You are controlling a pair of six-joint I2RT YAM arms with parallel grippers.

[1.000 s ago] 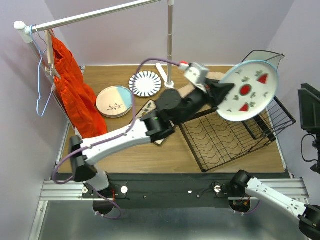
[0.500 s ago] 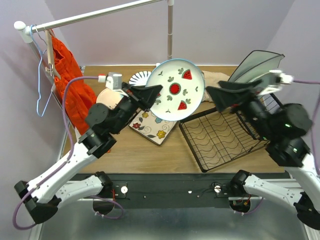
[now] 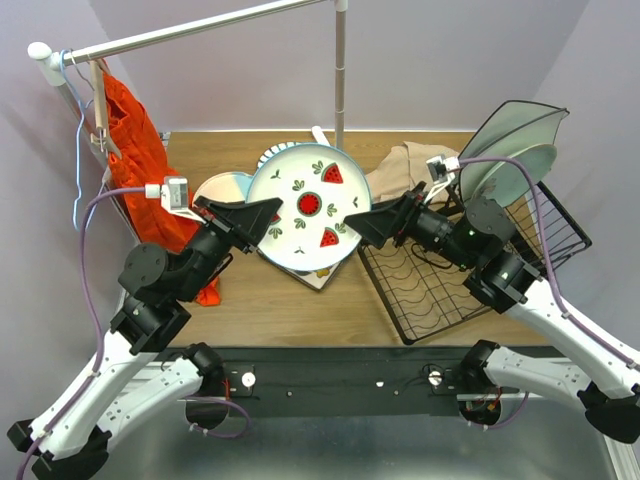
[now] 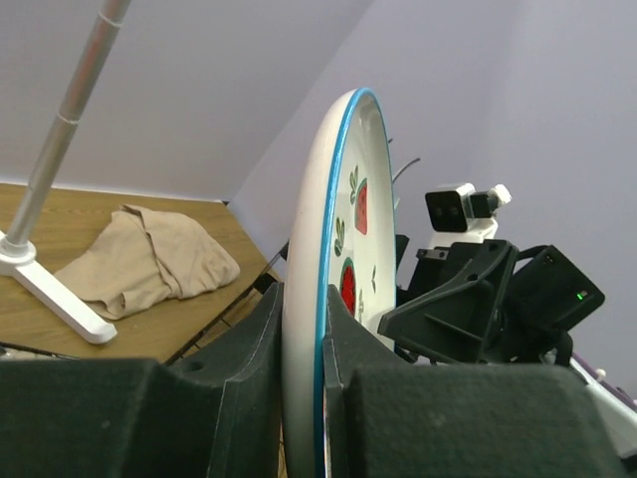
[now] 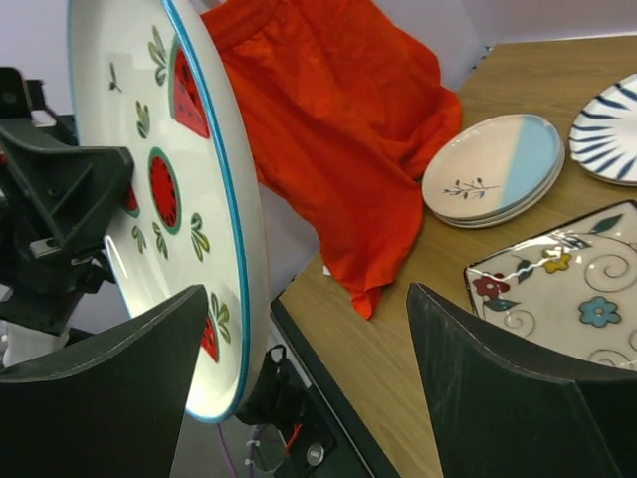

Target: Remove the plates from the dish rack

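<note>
My left gripper (image 3: pixel 268 214) is shut on the left rim of a round white plate with red watermelon spots and a blue edge (image 3: pixel 312 205), holding it tilted in the air above the table. In the left wrist view the rim (image 4: pixel 333 219) sits clamped between the pads (image 4: pixel 249 388). My right gripper (image 3: pixel 360 226) is open at the plate's right rim; in the right wrist view the plate's edge (image 5: pixel 239 289) lies between the spread fingers (image 5: pixel 109 388). The black wire dish rack (image 3: pixel 440 280) holds two pale plates (image 3: pixel 515 150) upright at the back right.
A pink-and-blue plate (image 5: pixel 493 169), a striped plate (image 5: pixel 612 115) and a floral square plate (image 5: pixel 567 284) lie on the table's left. An orange cloth (image 3: pixel 140 160) hangs from the white clothes rail (image 3: pixel 200 30), whose pole (image 3: pixel 340 70) stands behind. A beige cloth (image 3: pixel 405 165) lies by the rack.
My left arm has swung the watermelon plate from above the rack leftward to the table's middle. My right arm has come in and reached its open gripper to the plate's right rim.
</note>
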